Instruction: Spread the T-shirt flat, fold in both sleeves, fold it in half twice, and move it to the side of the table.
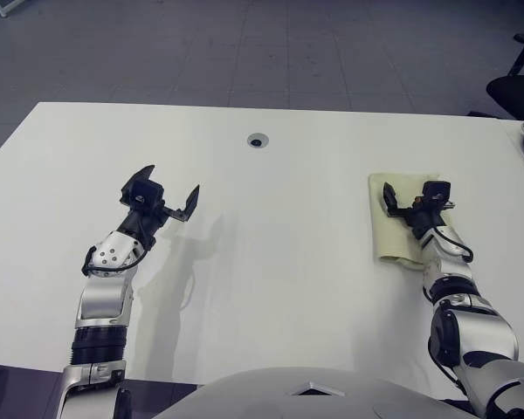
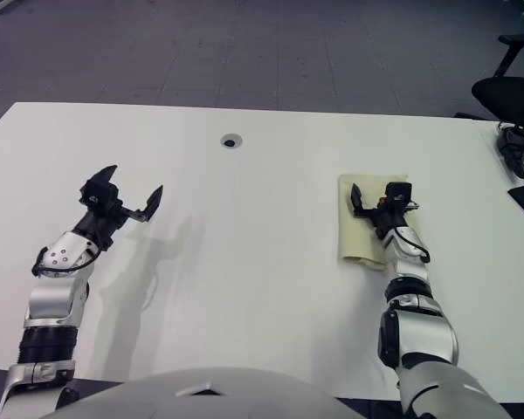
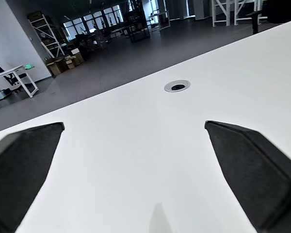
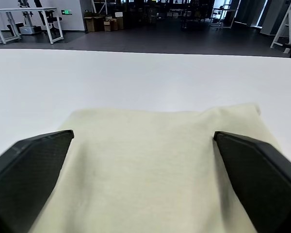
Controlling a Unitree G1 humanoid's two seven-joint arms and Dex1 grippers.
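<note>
The T-shirt [image 1: 393,229] is pale yellow and folded into a small rectangle, lying on the right part of the white table [image 1: 279,253]; in the right wrist view its cloth [image 4: 150,165] spreads between the two dark fingers. My right gripper [image 1: 412,197] is open and sits directly over the folded shirt, holding nothing. My left gripper [image 1: 170,190] is open too, raised a little above the bare tabletop on the left, far from the shirt. Its dark fingertips [image 3: 252,170] frame empty table.
A round cable grommet [image 1: 258,140] is set in the table near the far middle. Dark cables [image 2: 511,144] lie at the table's far right edge, with an office chair [image 2: 506,87] behind them. Grey floor lies beyond the far edge.
</note>
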